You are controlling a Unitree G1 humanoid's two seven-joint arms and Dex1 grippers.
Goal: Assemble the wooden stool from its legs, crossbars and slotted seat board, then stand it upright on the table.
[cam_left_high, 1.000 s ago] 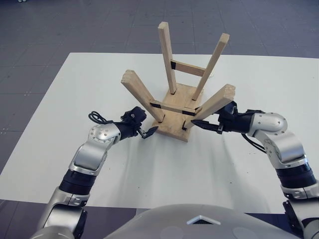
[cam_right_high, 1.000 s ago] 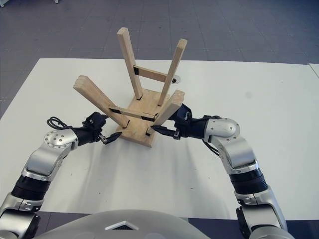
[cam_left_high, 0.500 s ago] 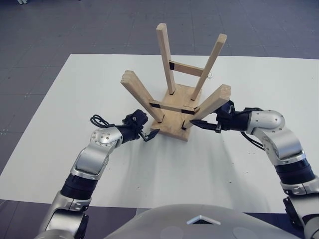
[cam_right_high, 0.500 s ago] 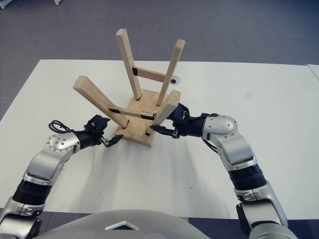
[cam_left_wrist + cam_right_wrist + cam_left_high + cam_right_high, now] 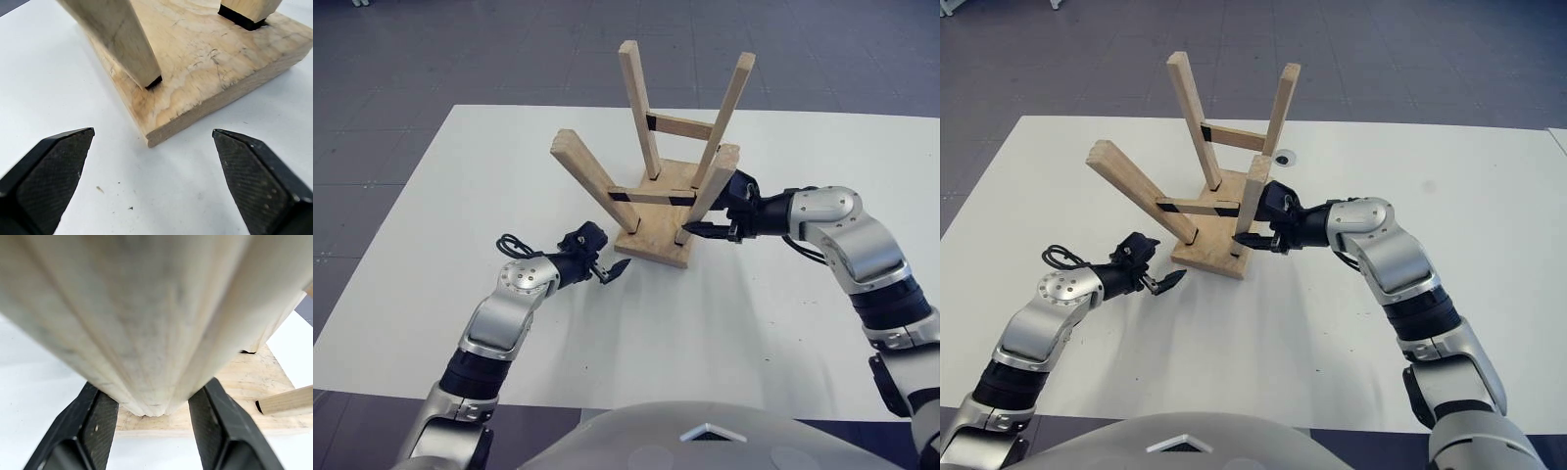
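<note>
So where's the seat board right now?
The seat board lies flat on the table, between the open left gripper off its near-left corner and the right gripper clamped on its near-right leg.

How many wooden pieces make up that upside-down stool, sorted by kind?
legs: 4
crossbars: 2
seat board: 1
Total: 7
</note>
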